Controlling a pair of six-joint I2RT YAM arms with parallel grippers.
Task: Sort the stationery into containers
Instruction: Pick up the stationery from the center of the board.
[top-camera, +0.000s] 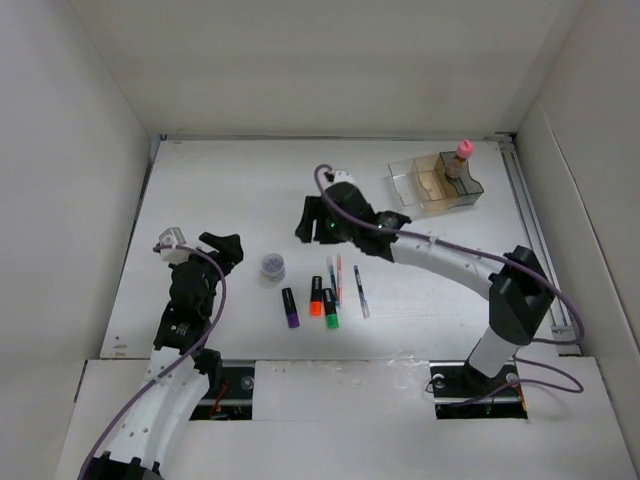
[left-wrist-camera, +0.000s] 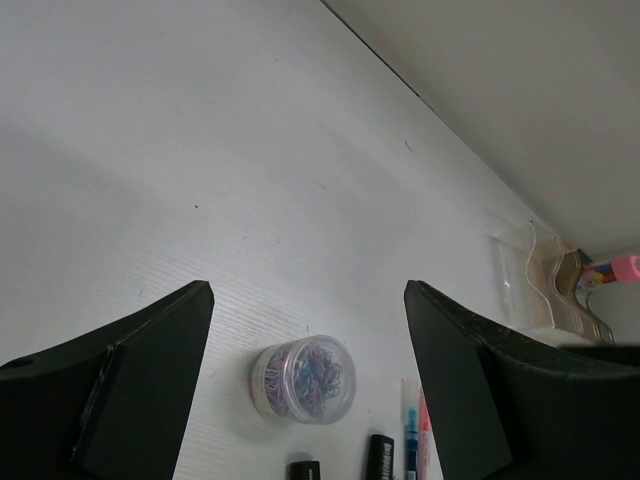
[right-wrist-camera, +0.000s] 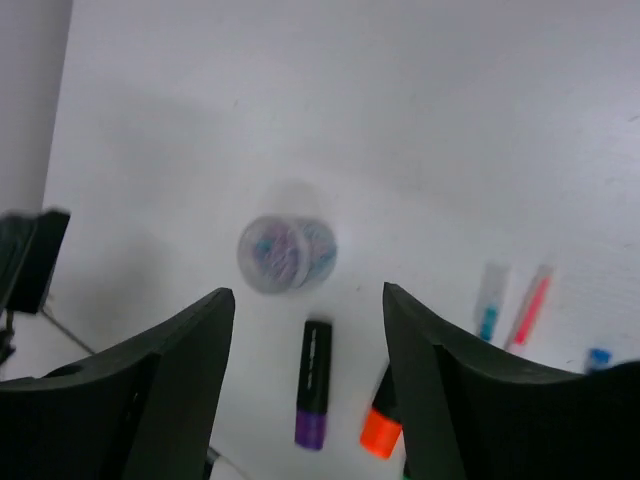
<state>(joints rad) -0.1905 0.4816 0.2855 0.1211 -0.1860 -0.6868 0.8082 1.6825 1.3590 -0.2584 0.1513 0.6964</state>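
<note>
The tiny clear jar (top-camera: 272, 266) of coloured clips stands on the white table. To its right lie the purple (top-camera: 291, 307), orange (top-camera: 316, 297) and green (top-camera: 330, 308) highlighters and three thin pens (top-camera: 339, 278). The pink-capped bottle (top-camera: 460, 160) stands in the dark compartment of the clear organiser (top-camera: 424, 186) at the back right. My left gripper (top-camera: 225, 250) is open and empty, just left of the jar (left-wrist-camera: 304, 378). My right gripper (top-camera: 310, 222) is open and empty, hovering behind the jar (right-wrist-camera: 287, 253) and the purple highlighter (right-wrist-camera: 314, 397).
White walls enclose the table on the left, back and right. The organiser (left-wrist-camera: 540, 275) sits near the back right corner. My right arm stretches across the table from the near right, above the area right of the pens (right-wrist-camera: 490, 300).
</note>
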